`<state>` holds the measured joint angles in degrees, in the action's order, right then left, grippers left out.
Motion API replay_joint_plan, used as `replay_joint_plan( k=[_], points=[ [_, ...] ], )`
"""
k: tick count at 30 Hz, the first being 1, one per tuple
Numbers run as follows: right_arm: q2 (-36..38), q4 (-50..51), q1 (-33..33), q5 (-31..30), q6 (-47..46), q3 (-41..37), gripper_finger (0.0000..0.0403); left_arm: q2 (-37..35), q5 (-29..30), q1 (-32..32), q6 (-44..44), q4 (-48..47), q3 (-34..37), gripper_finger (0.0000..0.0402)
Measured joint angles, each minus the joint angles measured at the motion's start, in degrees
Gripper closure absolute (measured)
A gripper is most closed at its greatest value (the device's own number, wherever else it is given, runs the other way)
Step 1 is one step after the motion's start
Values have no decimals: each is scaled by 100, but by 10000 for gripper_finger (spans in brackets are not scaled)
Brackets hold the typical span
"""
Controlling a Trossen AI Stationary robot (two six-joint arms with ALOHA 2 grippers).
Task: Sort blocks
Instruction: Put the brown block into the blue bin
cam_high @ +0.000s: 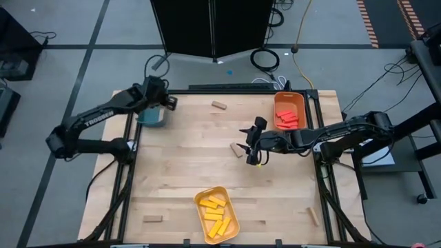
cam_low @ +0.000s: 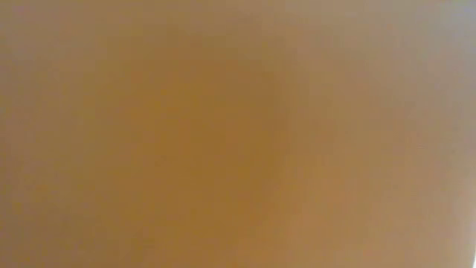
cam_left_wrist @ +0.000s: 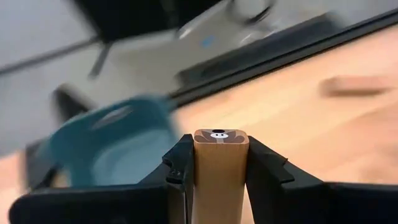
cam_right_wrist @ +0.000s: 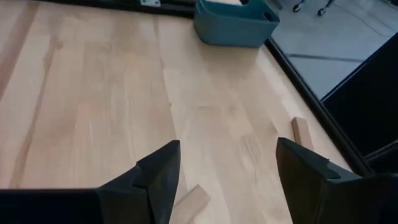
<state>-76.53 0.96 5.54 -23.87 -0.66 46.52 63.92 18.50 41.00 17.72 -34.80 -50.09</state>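
Observation:
My left gripper (cam_high: 169, 103) is at the table's far left, beside the teal tray (cam_high: 151, 116), and is shut on a tan wood block (cam_left_wrist: 217, 168). My right gripper (cam_high: 251, 142) hovers open near the table's middle. A tan block (cam_right_wrist: 190, 200) lies flat on the table just below and between its fingers, untouched; it also shows in the high view (cam_high: 238, 148). Other tan blocks lie flat near the far edge (cam_high: 219, 105), the near left (cam_high: 153, 219) and the near right (cam_high: 312, 216). Yellow blocks (cam_high: 213, 210) fill the yellow tray (cam_high: 233, 213); red blocks (cam_high: 288, 118) lie in the orange tray (cam_high: 289, 99). My left gripper pinches the tan block between its two fingers (cam_left_wrist: 180, 171), one on each long side. The block lies along the fingers, and its square end face (cam_left_wrist: 217, 134), marked with a small dark-and-white cartoon face, stands just past the fingertips. The teal tray (cam_left_wrist: 115, 149) is close ahead.
The low view is filled by a blurred orange-brown surface and tells nothing. The teal tray (cam_right_wrist: 236, 22) sits at the far left corner, against the table's black frame. Bare wood lies between the trays. Cables and dark stands lie on the floor beyond the far edge.

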Motion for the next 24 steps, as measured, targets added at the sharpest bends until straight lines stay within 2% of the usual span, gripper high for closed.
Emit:
replay_joint_plan(
  k=[3, 6, 9, 16, 24],
  points=[
    [0, 244, 8, 19, -136, 0, 199, 181, -2, 463, 152, -517, 2, 314],
    [-2, 531, 35, 19, -287, 0, 199, 358, 27, 752, 137, -610, 2, 314],
    [-2, 882, 62, 25, -478, 0, 199, 506, 121, 938, 143, -607, 2, 288],
    [-2, 1510, 96, 246, -933, -4, 199, 683, 92, 1029, 139, -817, 2, 210],
    [-2, 1520, 94, 325, -877, -4, 199, 682, 67, 1031, -191, -832, 2, 189]
  ],
)
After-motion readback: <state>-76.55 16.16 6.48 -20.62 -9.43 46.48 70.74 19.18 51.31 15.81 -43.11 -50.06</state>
